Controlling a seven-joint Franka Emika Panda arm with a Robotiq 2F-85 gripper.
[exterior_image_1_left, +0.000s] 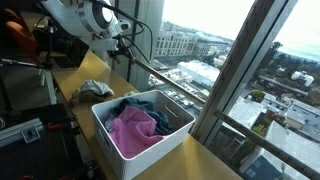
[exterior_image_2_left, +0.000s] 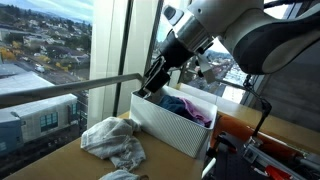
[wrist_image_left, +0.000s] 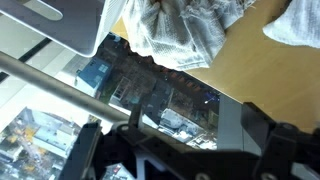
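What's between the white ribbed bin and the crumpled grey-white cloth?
Nothing: in an exterior view, only a narrow strip of bare wooden tabletop separates the white ribbed bin from the crumpled grey-white cloth.

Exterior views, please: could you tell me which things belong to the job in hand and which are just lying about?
In hand:
- tool, open and empty
- crumpled grey-white cloth on the wooden table, nearest to it
- white rectangular plastic basket beside the cloth

Lying about:
- pink fabric garment and blue fabric garment inside the basket
- grey metal rail behind
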